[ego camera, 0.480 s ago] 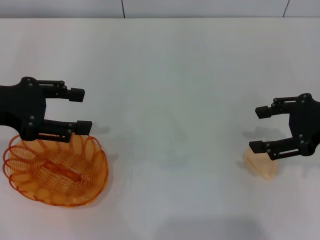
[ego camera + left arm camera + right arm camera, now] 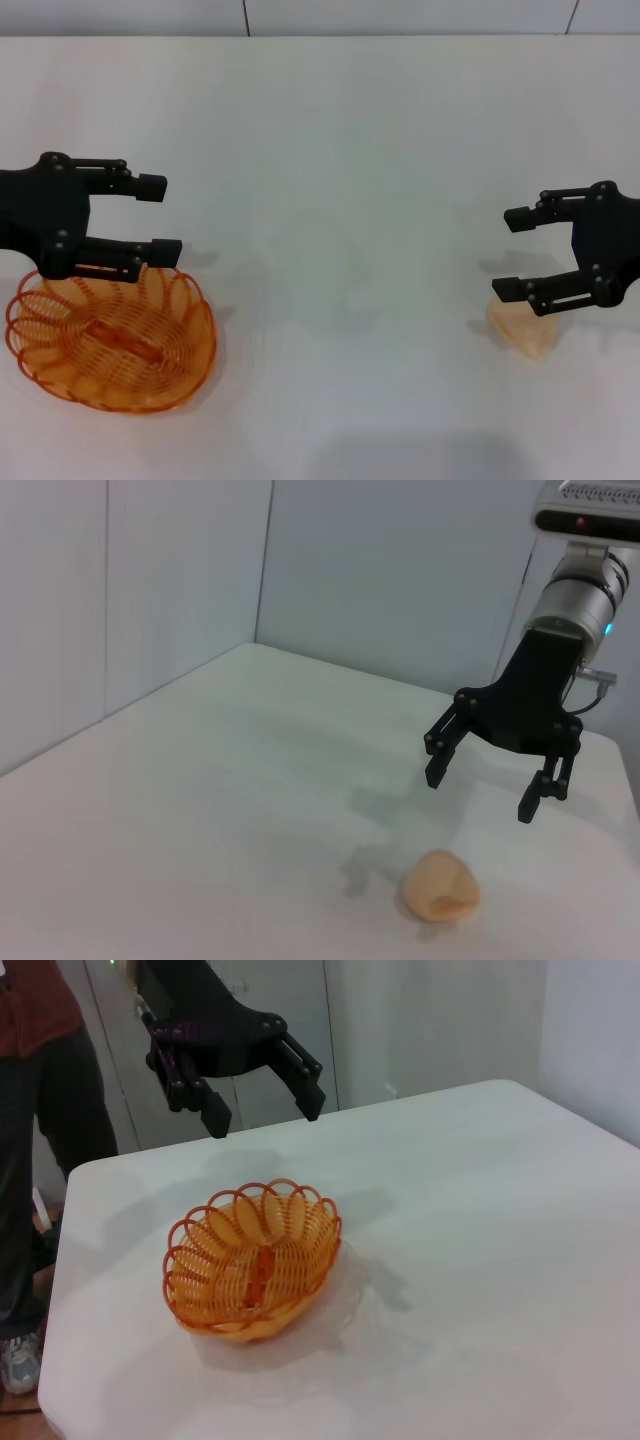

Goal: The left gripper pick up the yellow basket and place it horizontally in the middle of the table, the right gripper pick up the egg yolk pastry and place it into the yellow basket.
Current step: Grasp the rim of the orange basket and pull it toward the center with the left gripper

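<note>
The yellow basket [image 2: 110, 340] stands upright on the white table [image 2: 340, 150] at the front left; it also shows in the right wrist view [image 2: 250, 1260]. My left gripper [image 2: 160, 216] is open and empty, hovering over the basket's far rim; the right wrist view shows it [image 2: 263, 1112] above and behind the basket. The egg yolk pastry [image 2: 525, 330] lies on the table at the right, and shows in the left wrist view [image 2: 442, 885]. My right gripper [image 2: 510, 253] is open and empty, just above the pastry's far side; it shows in the left wrist view [image 2: 481, 792] too.
The table's middle between basket and pastry is bare white surface. A person [image 2: 40, 1110] stands beyond the table's edge behind the left arm. Grey walls close the far side.
Both grippers have shifted only slightly: the right gripper a little up and to the left over the pastry, the left barely. Basket and pastry have not moved.
</note>
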Controlling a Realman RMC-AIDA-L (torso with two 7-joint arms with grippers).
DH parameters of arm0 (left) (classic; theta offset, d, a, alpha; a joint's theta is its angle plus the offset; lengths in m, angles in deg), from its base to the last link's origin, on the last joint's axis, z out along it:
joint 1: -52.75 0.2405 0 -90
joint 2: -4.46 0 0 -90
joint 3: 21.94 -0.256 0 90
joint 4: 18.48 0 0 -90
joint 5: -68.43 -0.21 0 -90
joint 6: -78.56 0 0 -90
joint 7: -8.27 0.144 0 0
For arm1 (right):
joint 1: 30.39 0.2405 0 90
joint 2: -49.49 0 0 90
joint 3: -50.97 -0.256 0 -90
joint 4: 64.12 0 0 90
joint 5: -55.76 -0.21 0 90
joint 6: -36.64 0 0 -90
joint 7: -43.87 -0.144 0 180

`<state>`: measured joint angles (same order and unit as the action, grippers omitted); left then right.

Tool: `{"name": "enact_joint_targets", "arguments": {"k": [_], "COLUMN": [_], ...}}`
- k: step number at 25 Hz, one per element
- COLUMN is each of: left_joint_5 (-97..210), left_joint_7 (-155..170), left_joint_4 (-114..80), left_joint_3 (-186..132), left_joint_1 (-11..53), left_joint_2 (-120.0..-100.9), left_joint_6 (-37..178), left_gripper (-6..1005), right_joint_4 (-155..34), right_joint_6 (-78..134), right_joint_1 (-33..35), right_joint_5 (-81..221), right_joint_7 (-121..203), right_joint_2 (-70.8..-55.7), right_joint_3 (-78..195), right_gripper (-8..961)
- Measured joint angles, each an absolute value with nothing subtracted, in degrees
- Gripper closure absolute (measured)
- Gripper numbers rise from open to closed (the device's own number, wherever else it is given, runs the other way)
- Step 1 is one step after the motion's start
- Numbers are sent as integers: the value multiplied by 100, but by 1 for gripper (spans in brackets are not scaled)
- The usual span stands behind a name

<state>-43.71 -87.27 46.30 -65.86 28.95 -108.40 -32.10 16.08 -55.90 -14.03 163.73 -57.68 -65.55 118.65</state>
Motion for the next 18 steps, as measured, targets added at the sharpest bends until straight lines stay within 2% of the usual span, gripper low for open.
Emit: {"name": "enact_joint_targets", "arguments": {"k": [4,10,15,18], "left_joint_5": [-4416,-4776,-5640,-5902], "left_joint_7": [-8796,-9578,-10109,-10367], "left_joint_4": [4635,4908,5161,5170], "left_joint_3": [-6577,-6541,-6160,-6053], "left_joint_1": [2930,2924,2783,2716], "left_joint_2": [-10808,-10552,-10459,-10325], "left_joint_6": [-3208,-3187,-3288,-3367], "left_gripper": [213,213,213,213], "right_joint_4": [1616,1629,1589,1579], "right_joint_6": [-5585,-5557,-5495,-5483], "right_joint_1": [-1402,-1394,-1359,-1337], "right_joint_5": [16373,16368,16364,16352], "right_joint_7": [-5767,-5764,-5765,-5786], "right_joint_2": [-6556,-6562,-6568,-6571], "right_joint_3": [11865,11864,11864,11864], "right_gripper": [153,153,153,152]}}
